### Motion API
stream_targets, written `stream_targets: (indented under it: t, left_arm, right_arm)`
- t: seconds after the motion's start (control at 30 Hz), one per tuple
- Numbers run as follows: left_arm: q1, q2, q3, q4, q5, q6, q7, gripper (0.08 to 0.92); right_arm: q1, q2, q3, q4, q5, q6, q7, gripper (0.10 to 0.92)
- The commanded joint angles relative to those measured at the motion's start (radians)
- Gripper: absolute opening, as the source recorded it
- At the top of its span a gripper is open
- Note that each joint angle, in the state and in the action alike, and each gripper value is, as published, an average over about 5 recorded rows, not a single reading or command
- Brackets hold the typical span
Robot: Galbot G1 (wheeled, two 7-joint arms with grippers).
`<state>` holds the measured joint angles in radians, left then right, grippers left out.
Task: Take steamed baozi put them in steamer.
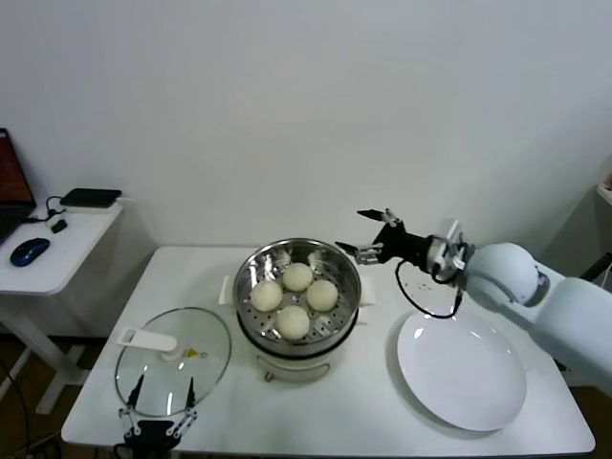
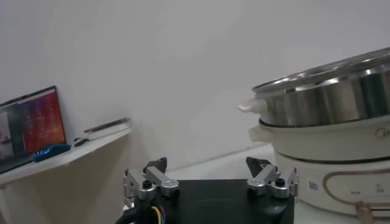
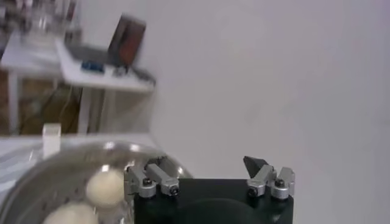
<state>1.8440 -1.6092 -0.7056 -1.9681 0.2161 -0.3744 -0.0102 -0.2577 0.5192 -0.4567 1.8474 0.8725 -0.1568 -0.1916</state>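
Note:
Four off-white baozi (image 1: pixel 295 297) lie together on the perforated floor of the shiny steel steamer (image 1: pixel 251 270), which sits on a cream cooker base in the middle of the table. My right gripper (image 1: pixel 373 235) is open and empty, in the air just right of the steamer's far rim. In the right wrist view the steamer's rim (image 3: pixel 36 178) and two baozi (image 3: pixel 105 187) show to the left of my open right gripper (image 3: pixel 207 167). My left gripper (image 1: pixel 158 418) is open and empty at the table's front left edge; in the left wrist view it (image 2: pixel 207 169) faces the blank room wall, with the steamer off to the right.
A round glass lid (image 1: pixel 206 337) with a white handle lies left of the steamer, close to my left gripper. A bare white plate (image 1: pixel 464 373) lies at the right front, under my right arm. A side desk (image 1: pixel 57 251) with a mouse stands at far left.

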Motion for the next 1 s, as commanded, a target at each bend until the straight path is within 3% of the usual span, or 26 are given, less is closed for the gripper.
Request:
stream_targets:
  t: [0.03, 0.37, 0.67, 1.0]
  left_arm:
    - [0.006, -0.015, -0.003, 0.012, -0.001, -0.022, -0.003, 0.823]
    - [0.014, -0.015, -0.001, 0.014, 0.006, -0.029, -0.004, 0.823]
    - [0.022, -0.016, -0.003, 0.006, 0.009, -0.033, -0.011, 0.823]
    - [0.015, -0.023, -0.001, 0.003, 0.009, -0.026, -0.014, 0.823]
  right_arm:
    - [-1.248, 0.246, 1.018, 0.103, -0.144, 0.345, 0.017, 0.823]
    - [-1.495, 0.546, 1.100, 0.080, -0.208, 0.535, 0.007, 0.823]
    - [-1.523, 0.672, 1.059, 0.058, -0.293, 0.652, 0.034, 0.823]
    - [-1.518, 0.732, 1.032, 0.060, -0.357, 0.645, 0.089, 0.823]
